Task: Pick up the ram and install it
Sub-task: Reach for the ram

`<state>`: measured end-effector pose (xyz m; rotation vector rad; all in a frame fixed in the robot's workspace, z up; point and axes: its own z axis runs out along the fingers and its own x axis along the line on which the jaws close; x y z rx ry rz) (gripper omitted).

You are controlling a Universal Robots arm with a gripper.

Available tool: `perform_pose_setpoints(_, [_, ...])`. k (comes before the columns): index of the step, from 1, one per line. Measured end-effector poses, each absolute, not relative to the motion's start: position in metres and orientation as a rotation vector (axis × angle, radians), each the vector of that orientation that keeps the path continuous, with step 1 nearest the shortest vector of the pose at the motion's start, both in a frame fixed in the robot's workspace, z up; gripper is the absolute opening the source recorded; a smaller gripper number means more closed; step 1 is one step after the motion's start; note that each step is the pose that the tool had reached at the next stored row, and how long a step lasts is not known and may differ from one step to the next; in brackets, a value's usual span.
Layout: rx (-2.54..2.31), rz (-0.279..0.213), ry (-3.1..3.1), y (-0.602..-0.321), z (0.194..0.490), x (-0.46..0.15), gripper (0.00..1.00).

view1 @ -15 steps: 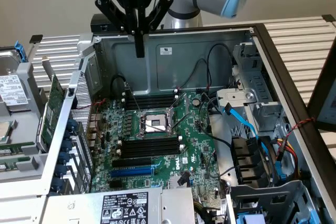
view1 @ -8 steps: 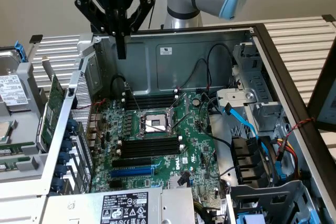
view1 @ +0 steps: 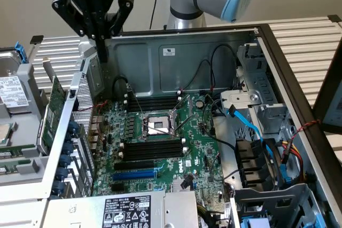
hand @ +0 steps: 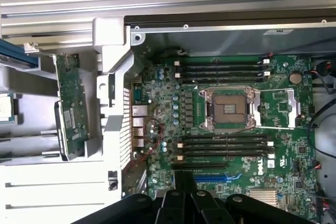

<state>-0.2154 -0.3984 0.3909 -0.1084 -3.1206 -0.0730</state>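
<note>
The ram [view1: 52, 111] is a long, thin green board standing on edge in a grey rack outside the case, on the exterior view's left; in the wrist view the ram [hand: 70, 106] lies beside the case's perforated wall. My gripper [view1: 101, 56] hangs above the case's back-left corner, up and to the right of the ram. Its fingers are pressed together and hold nothing. In the wrist view the gripper [hand: 184, 195] sits over the motherboard's edge. The black memory slots [view1: 152, 148] on either side of the CPU socket [view1: 156, 125] are empty.
The open computer case [view1: 278, 62] lies on a slatted metal table. Blue and black cables [view1: 251, 126] run on the exterior view's right. A power supply [view1: 128, 211] sits at the front. A hard drive [view1: 13, 92] and a loose CPU [hand: 6, 108] rest left of the case.
</note>
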Motion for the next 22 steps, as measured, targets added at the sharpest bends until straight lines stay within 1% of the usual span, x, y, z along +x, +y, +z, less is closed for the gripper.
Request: perform_pose_setpoints(22, [-0.108,-0.073,-3.111,-0.398,0.388,-0.315,0.11])
